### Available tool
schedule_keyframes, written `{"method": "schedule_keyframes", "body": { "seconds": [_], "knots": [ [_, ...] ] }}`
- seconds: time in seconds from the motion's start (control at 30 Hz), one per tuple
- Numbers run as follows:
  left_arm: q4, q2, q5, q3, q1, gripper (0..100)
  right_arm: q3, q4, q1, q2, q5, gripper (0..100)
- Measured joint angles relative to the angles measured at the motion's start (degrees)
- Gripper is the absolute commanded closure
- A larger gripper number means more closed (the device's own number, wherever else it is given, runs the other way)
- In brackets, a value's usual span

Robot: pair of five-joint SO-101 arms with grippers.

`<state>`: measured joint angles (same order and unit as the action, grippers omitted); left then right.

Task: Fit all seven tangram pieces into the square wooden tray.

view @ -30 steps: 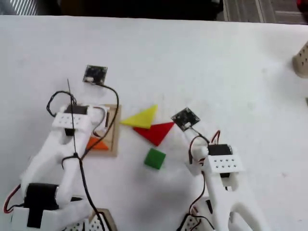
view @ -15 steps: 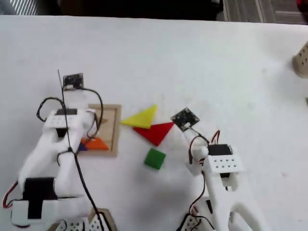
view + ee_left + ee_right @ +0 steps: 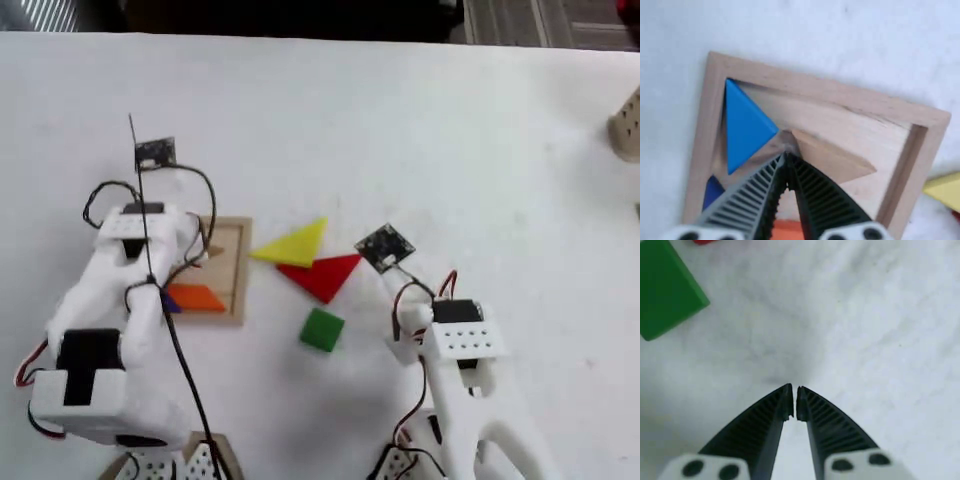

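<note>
Left wrist view: closed left end effector beside blue triangle, long edge along tray wall.

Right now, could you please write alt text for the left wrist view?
The left gripper, jaws shut, points into the wooden tray, between a blue triangle and a wood-coloured triangle. A yellow piece lies outside the tray.

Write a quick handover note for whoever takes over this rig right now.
Left gripper: shut, empty, tips over the wooden tray by the tan triangle.
Right gripper: shut, empty, above bare table near the green square.
Done: blue triangle, tan triangle, orange piece and dark blue piece are in the tray.
To do: yellow triangle, red triangle and green square, lying on the table.
</note>
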<state>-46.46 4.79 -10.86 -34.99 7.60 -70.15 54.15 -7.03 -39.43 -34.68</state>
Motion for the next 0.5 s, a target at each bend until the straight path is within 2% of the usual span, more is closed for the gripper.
{"method": "schedule_keyframes", "body": {
  "seconds": [0.27, 0.5],
  "knots": [
    [0.00, 6.33, 0.00, 8.18, -0.18, 98, 0.00, 0.00, 0.00, 0.00, 0.00, 98.1],
    [0.00, 8.00, 0.09, 12.22, -4.48, 98, 0.00, 0.00, 0.00, 0.00, -0.09, 98.1]
  ]
}}
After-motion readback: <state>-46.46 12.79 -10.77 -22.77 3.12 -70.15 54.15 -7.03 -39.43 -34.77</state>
